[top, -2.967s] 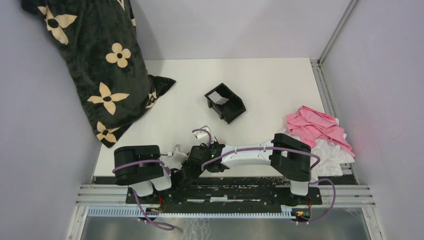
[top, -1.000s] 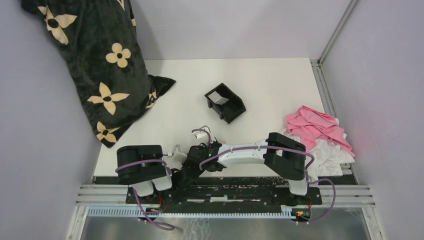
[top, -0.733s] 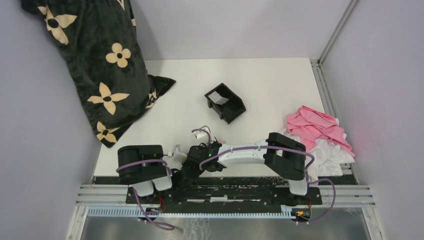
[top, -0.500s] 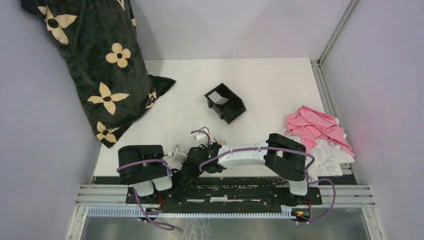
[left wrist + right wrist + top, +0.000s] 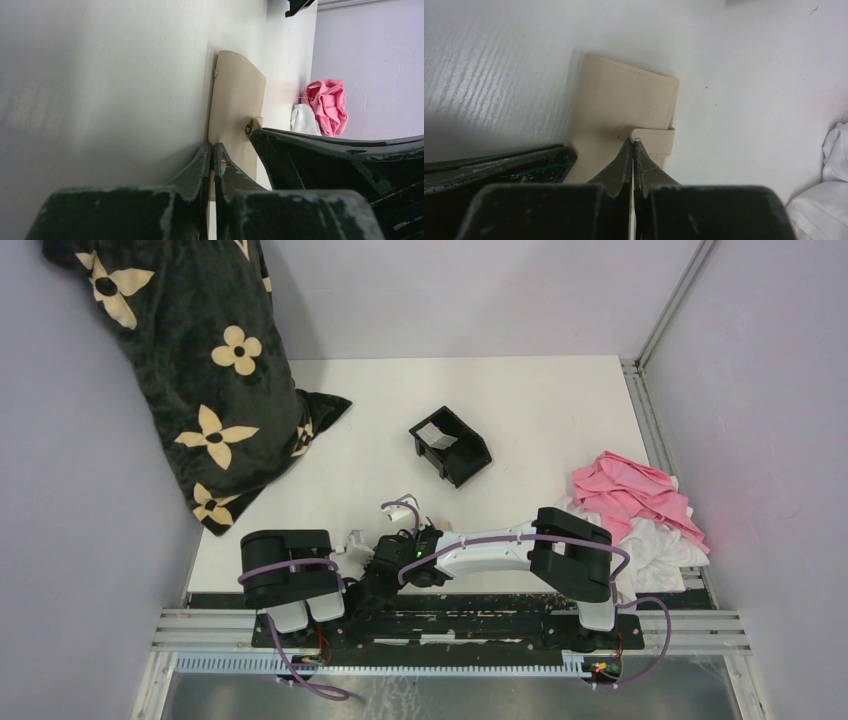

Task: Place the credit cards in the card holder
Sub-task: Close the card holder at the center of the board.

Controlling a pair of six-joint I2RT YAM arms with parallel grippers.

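The card holder (image 5: 624, 105), a closed beige wallet, lies on the white table near its front edge; it also shows in the left wrist view (image 5: 235, 100). My left gripper (image 5: 210, 146) is shut on the wallet's near edge. My right gripper (image 5: 632, 141) is shut on the tip of the snap tab (image 5: 656, 140). In the top view both grippers (image 5: 375, 558) meet over the wallet and hide it. A pale grey-white card (image 5: 437, 433) lies in the black tray (image 5: 468, 462). The golden-yellow and blue cards are out of view.
A black blanket with cream flowers (image 5: 190, 360) hangs at the back left. Pink and white cloths (image 5: 640, 505) are heaped at the right edge, also in the left wrist view (image 5: 327, 105). A metal rail (image 5: 450, 625) runs along the front.
The right arm's elbow has shifted a little to the left and both grippers have stayed in about the same place. The right gripper has closed; the left has stayed shut.
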